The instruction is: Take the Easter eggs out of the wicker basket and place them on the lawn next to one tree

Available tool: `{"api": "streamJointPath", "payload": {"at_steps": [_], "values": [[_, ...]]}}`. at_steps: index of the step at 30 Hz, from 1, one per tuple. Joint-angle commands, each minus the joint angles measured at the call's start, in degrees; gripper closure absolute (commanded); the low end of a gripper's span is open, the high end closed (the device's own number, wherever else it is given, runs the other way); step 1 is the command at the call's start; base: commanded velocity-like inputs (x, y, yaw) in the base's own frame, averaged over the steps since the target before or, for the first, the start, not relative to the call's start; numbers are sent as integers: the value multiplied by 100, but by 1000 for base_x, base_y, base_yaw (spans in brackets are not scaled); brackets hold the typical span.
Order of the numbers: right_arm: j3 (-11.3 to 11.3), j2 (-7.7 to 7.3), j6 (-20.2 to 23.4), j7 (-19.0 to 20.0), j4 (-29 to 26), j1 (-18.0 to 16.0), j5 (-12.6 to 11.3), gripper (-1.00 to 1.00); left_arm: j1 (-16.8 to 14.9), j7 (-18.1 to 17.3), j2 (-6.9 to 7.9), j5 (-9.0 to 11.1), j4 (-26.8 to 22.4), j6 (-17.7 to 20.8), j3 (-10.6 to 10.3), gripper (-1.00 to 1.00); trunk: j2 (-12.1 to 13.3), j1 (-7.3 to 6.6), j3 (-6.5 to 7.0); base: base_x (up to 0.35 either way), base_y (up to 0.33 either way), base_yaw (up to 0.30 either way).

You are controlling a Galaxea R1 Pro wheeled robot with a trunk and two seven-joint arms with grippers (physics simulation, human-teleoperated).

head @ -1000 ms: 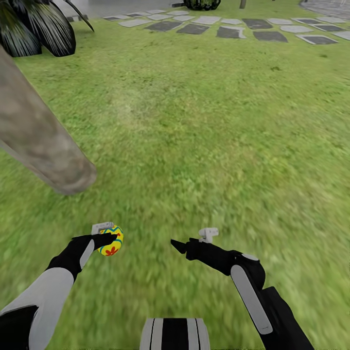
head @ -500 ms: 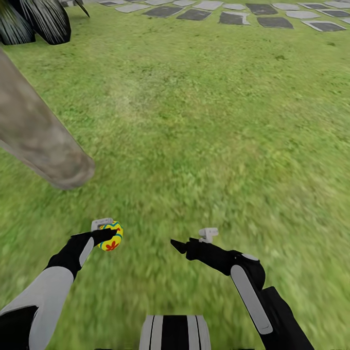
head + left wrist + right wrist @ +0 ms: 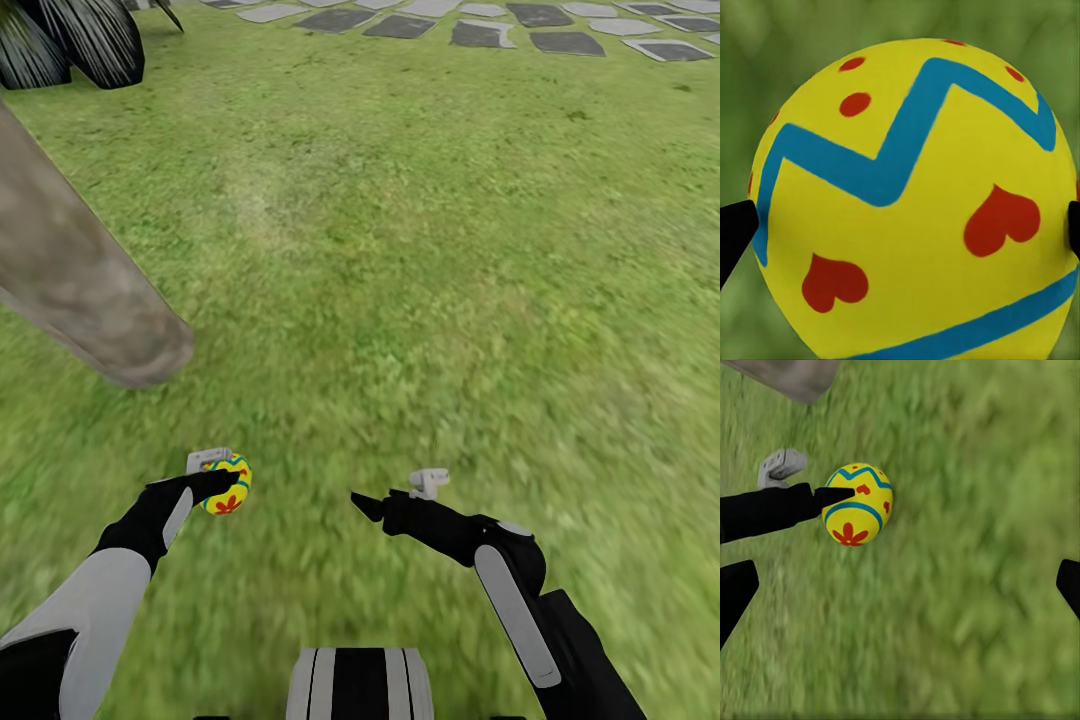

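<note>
My left gripper [image 3: 222, 482] is shut on a yellow Easter egg [image 3: 229, 488] with blue zigzag bands and red flowers, held just above the lawn [image 3: 420, 260]. Close up, the egg [image 3: 915, 202] sits between the two black fingertips. From the right wrist, the same egg [image 3: 859, 502] hangs over the grass in a black finger [image 3: 832, 497]. My right gripper [image 3: 368, 506] stands open and holds nothing, its fingertips wide apart over the grass [image 3: 967, 547]. The tree's thick grey-brown trunk [image 3: 80, 290] rises a short way ahead and left of the egg. The wicker basket is out of view.
A dark spiky-leaved plant [image 3: 70, 45] stands at the far left behind the trunk. Grey paving stones [image 3: 480, 30] run along the far edge of the grass. The trunk's foot [image 3: 787, 375] shows beyond the egg. My base [image 3: 360, 685] is at the near edge.
The camera has moved, so the paving stones and plant sit nearer the picture's top edge. The left gripper still holds the egg, and the right arm keeps its pose.
</note>
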Motion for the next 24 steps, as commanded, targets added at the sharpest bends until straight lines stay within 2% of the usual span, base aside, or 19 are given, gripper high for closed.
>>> {"api": "streamJointPath", "payload": {"at_steps": [1,3,24], "values": [[-4,1,24,21,-3,-2,14,-100,2,-33,-1,-37,219,33,35,-100,-1,0,-4,0,0,0],[-4,1,24,21,-3,-2,14,-100,2,-32,2,-37,219,34,38,-100,-1,0,-4,0,0,0],[-4,1,24,21,-3,-2,14,-100,-5,-36,3,-50,242,165,32,-100,27,-54,461,0,0,0]]}}
